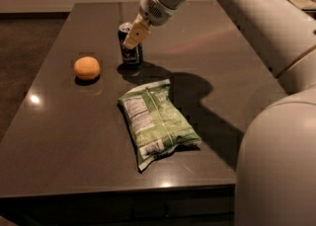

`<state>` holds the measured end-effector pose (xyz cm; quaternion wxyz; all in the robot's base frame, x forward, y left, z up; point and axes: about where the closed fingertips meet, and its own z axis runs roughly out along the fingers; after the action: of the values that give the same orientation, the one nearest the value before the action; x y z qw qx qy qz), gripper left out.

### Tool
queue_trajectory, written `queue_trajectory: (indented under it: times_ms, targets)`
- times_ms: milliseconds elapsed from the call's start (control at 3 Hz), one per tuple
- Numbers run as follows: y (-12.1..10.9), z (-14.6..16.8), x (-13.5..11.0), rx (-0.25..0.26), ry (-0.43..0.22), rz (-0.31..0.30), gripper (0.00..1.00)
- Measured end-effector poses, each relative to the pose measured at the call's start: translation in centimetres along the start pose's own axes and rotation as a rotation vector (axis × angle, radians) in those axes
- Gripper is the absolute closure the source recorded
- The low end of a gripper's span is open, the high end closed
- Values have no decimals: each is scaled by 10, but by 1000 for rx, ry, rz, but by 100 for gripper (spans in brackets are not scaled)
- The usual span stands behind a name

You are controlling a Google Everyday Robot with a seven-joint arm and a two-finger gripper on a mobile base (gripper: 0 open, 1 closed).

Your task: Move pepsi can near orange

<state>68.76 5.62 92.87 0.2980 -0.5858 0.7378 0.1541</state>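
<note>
The pepsi can is dark blue with a silver top and stands upright near the middle of the dark table. My gripper reaches down from the upper right and is shut on the can's upper part, with one pale finger across its front. The orange lies on the table to the left of the can, a little nearer to the front, with a gap of about one can height between them.
A green chip bag lies flat in front of the can, toward the table's front edge. My white arm spans the upper right and its bulk fills the lower right corner. The floor lies left of the table.
</note>
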Motion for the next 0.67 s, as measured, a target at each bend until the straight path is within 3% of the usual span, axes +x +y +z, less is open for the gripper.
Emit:
queue_trajectory:
  times_ms: [333, 667]
  targets:
    - [5, 9, -4, -19, 2, -19, 100]
    - [14, 13, -12, -20, 9, -56, 82]
